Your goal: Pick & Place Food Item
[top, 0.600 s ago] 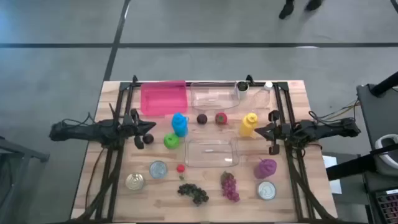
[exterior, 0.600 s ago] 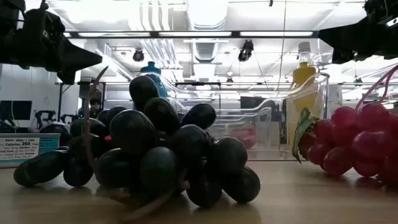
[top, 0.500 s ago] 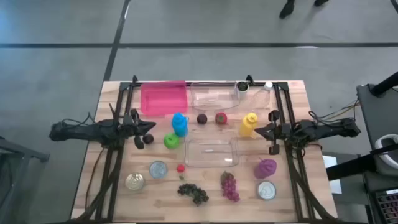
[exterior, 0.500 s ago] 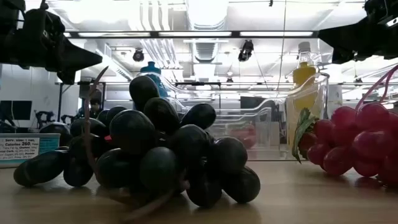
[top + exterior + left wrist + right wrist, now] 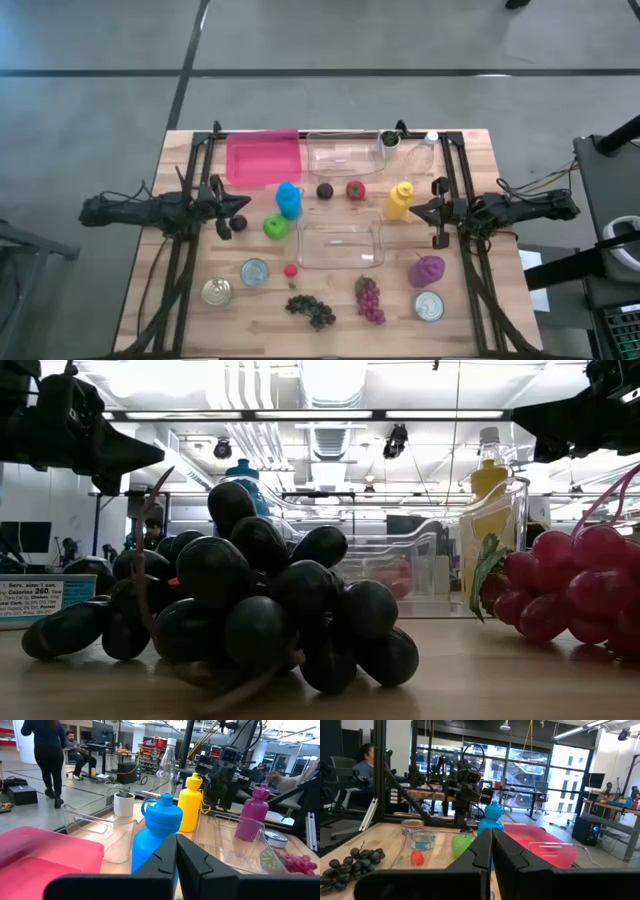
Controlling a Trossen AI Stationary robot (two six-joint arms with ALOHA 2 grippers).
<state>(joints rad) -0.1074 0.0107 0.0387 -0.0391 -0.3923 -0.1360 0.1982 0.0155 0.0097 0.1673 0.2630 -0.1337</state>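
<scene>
The left gripper (image 5: 238,208) is held shut and empty at the table's (image 5: 150,290) left side, near the green apple (image 5: 275,226). The right gripper (image 5: 415,211) is shut and empty too, beside the yellow bottle (image 5: 399,199). The black grapes (image 5: 310,309) lie at the front. Nothing on the table has moved since before.

Light: bright ceiling strips (image 5: 330,414), glare noted | Backlit: dark grapes (image 5: 240,605) rendered near-silhouette, soft focus | Shadows: faint on tabletop (image 5: 180,270)
</scene>
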